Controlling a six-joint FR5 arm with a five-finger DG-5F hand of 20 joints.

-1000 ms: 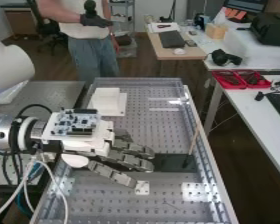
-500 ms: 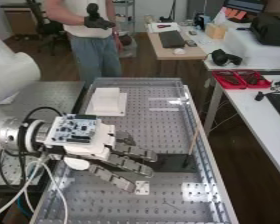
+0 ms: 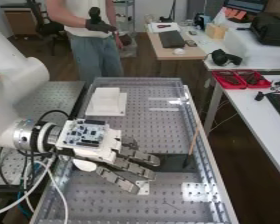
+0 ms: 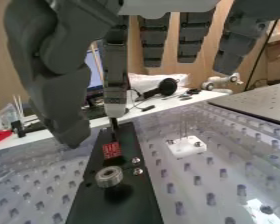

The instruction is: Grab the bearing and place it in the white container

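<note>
Perforated bench (image 3: 157,207) in room, white desk (image 3: 257,115) alongside. In high view I get white container (image 3: 107,101) at bench's far part, hand (image 3: 132,167) nearer me, beside dark plate (image 3: 174,162). Wrist view gives me bearing (image 4: 109,176) on dark plate, apart from fingers, near two silver screws (image 4: 137,160); also black headphones (image 4: 167,86) on desk, small white block (image 4: 186,146) on bench. Fingers open, loosely extended.

A white container (image 3: 107,100), a dark plate (image 3: 173,163) and a small white block (image 4: 185,147) are carried on the perforated bench (image 3: 117,207)
</note>
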